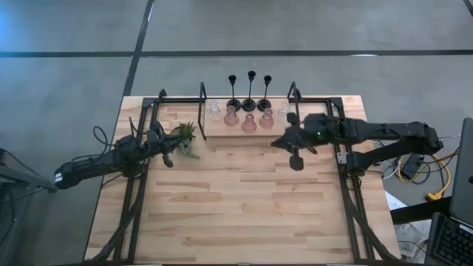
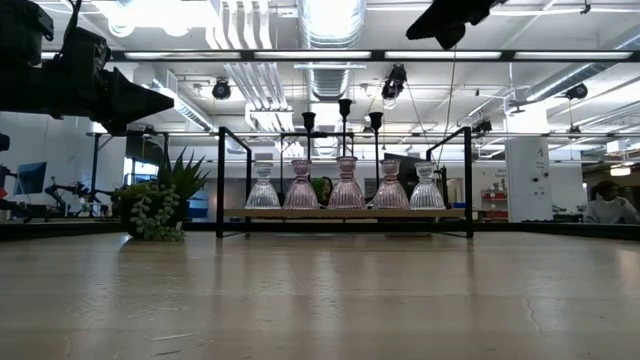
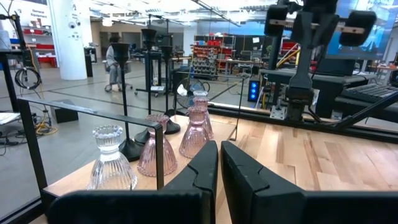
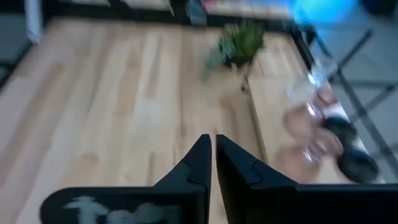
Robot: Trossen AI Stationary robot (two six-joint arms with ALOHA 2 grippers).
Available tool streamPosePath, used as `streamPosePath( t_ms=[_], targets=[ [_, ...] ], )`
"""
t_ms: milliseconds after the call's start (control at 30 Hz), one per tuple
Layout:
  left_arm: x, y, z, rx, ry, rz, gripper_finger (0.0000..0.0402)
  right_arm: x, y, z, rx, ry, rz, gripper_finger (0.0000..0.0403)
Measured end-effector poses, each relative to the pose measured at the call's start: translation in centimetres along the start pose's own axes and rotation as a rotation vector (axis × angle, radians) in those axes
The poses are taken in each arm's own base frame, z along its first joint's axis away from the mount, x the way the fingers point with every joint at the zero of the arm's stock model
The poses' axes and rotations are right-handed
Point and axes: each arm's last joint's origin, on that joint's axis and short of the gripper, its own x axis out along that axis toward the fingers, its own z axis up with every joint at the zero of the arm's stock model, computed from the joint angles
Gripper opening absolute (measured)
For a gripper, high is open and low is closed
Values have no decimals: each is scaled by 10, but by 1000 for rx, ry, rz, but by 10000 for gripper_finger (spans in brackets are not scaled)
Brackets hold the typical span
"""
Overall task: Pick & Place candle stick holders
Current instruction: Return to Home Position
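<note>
Three slim black candle stick holders [image 1: 250, 92] stand on round bases at the far edge of a raised wooden shelf [image 1: 222, 133]. In front of them five squat glass holders stand in a row: three pink [image 1: 249, 123] between two clear ones [image 1: 214, 111]. The low view shows the glass row [image 2: 346, 184] side by side. My right gripper [image 1: 278, 142] hangs shut and holds nothing, high above the table just right of the shelf, slanting down [image 4: 211, 155]. My left gripper [image 1: 167, 150] is shut, level, beside the plant, with nothing in it [image 3: 219, 168].
A small spiky green plant [image 1: 185, 138] stands left of the shelf, close to my left gripper. A black metal frame [image 1: 203, 100] rises round the shelf and along both table sides. Bare wood [image 1: 244, 214] fills the near half of the table.
</note>
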Motion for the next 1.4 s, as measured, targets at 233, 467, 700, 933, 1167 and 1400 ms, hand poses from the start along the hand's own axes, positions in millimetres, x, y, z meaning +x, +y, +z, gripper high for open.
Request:
streamPosePath(
  t_ms=[233,467,700,933,1167,1400],
  targets=[
    [0,0,0,0,0,0,26,13,9,-42,-34,-230,12,8],
    [0,0,0,0,0,0,26,13,12,-89,-38,-174,28,8],
    [0,0,0,0,1,0,26,1,15,-132,-30,-291,68,8],
    [0,0,0,0,1,0,26,-11,16,-164,-18,-443,61,8],
    [0,0,0,0,1,0,26,-14,18,-192,-20,-503,86,8],
    [0,0,0,0,1,0,26,-18,18,-201,-36,-520,75,8]
  ],
)
